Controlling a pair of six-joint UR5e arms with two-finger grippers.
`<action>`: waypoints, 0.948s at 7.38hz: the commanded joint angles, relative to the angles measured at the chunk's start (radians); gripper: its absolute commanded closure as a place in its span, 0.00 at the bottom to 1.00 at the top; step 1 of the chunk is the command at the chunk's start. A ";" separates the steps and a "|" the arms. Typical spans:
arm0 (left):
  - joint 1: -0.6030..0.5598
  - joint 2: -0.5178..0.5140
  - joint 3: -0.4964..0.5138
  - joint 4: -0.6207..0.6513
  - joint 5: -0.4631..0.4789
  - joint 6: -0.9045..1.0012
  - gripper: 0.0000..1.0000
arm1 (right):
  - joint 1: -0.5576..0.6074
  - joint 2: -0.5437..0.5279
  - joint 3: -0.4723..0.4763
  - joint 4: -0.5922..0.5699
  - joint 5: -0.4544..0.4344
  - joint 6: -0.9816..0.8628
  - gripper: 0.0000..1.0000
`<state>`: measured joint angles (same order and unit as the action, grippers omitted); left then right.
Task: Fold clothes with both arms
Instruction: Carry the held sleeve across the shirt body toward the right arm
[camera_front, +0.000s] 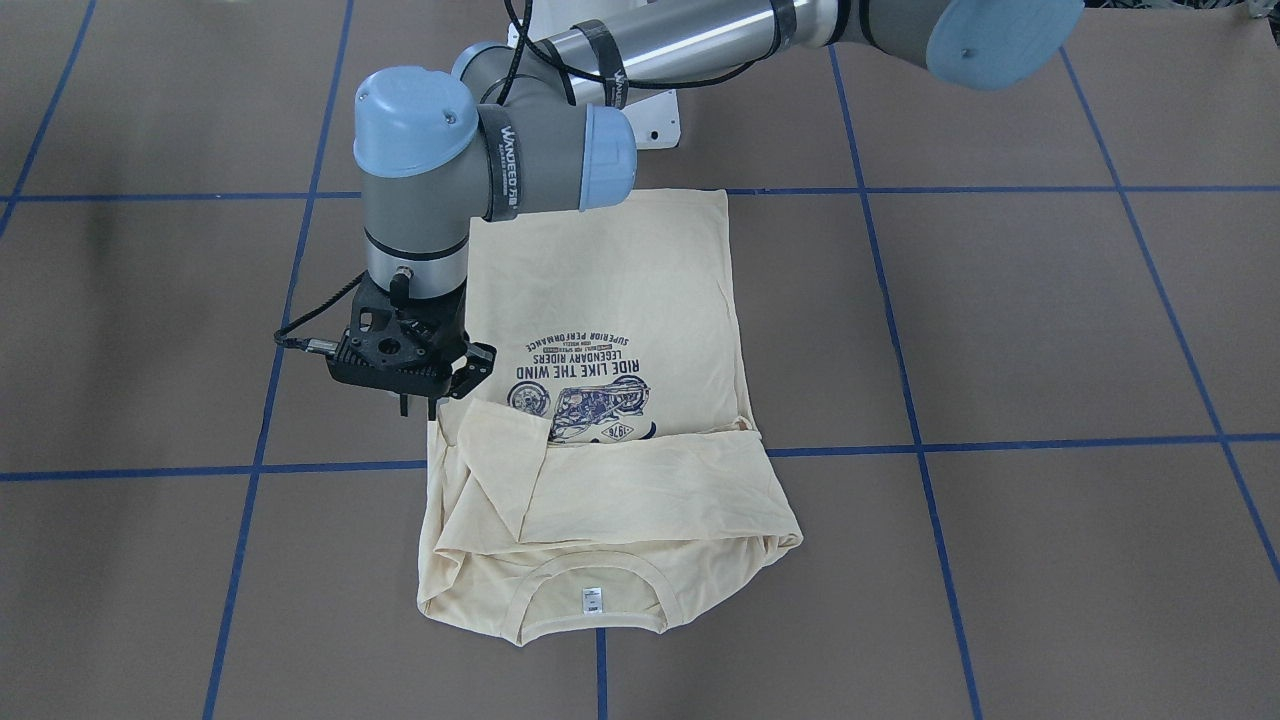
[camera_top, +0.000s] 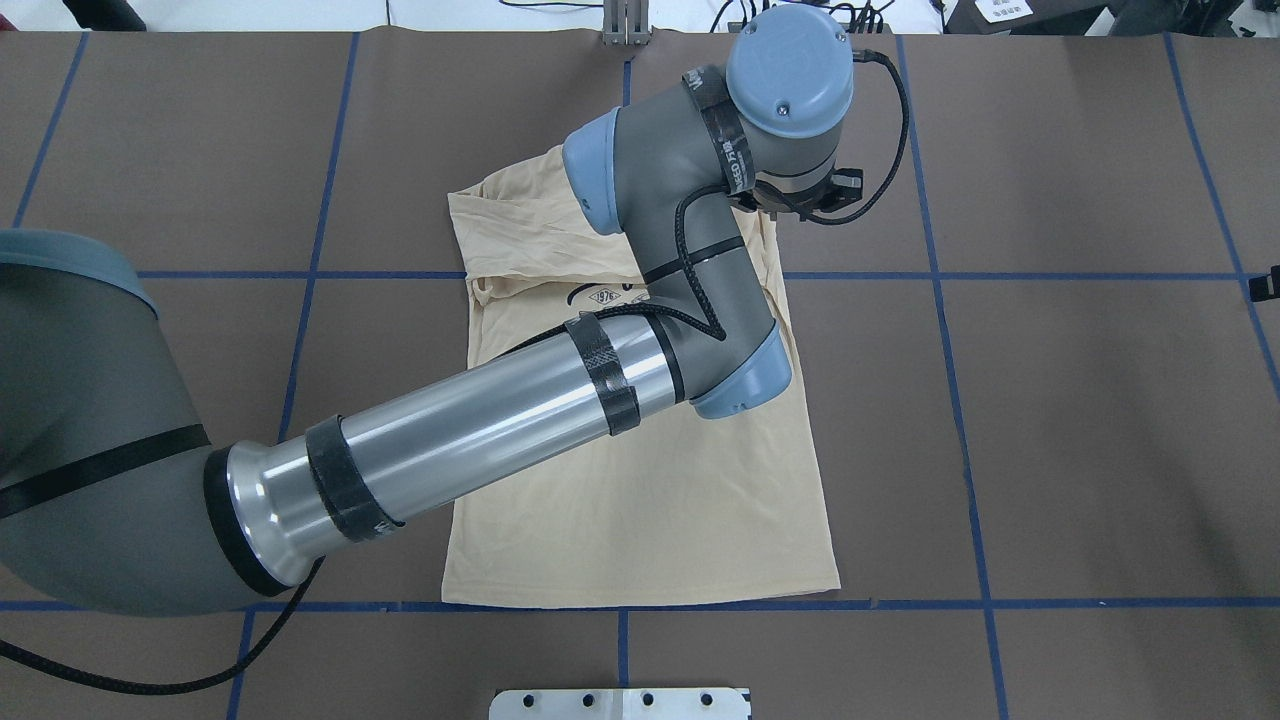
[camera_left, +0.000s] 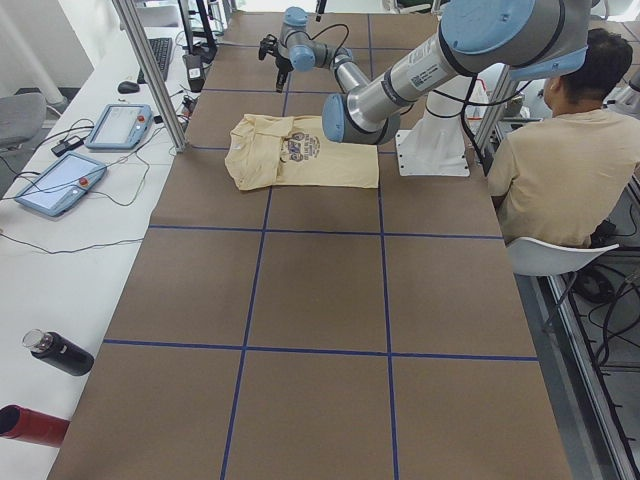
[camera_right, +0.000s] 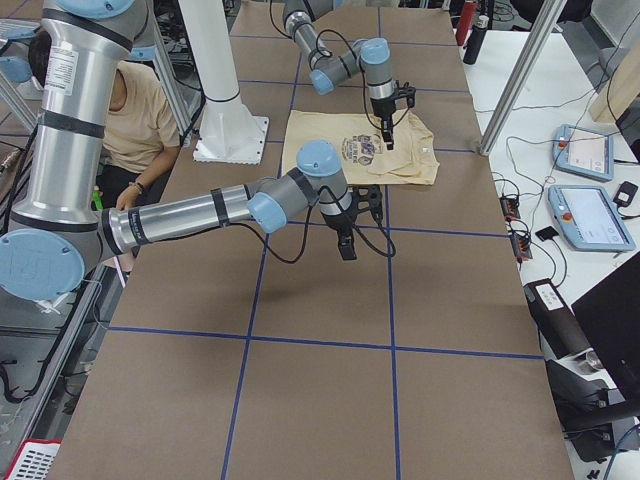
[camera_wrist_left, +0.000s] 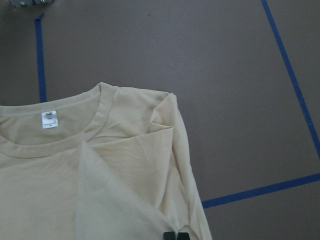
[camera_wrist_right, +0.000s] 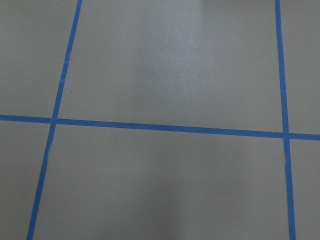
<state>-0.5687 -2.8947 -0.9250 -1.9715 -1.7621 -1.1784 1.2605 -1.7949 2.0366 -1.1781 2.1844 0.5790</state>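
The shirt lies flat on the table, its sleeves folded in across the chest and its body not yet folded, so perhaps halfway. The left end effector is nearly closed above the shirt's shoulder edge; whether it pinches cloth is unclear. The right end effector hangs well apart from the shirt, and I cannot tell its state.

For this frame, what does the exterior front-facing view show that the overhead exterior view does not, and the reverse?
Only front-facing: a clear view of the left hand above the edge of the shirt, beside a folded-in sleeve; the collar with its label; most of the chest print.
Only overhead: the whole hem and a white plate at the table's near edge; the hand is partly hidden here.
Both: the shirt, the left arm reaching across it, the brown table and its blue tape lines.
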 joint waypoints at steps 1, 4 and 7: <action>0.007 0.003 0.008 -0.040 0.003 0.044 0.00 | -0.001 0.002 0.001 0.000 -0.002 0.001 0.00; 0.003 0.215 -0.270 0.060 -0.005 0.302 0.00 | -0.030 0.045 0.028 0.015 0.000 0.213 0.00; 0.003 0.585 -0.698 0.059 -0.028 0.374 0.00 | -0.247 0.040 0.144 0.017 -0.102 0.509 0.00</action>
<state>-0.5658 -2.4556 -1.4627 -1.9143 -1.7738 -0.8339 1.1178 -1.7530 2.1237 -1.1623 2.1409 0.9507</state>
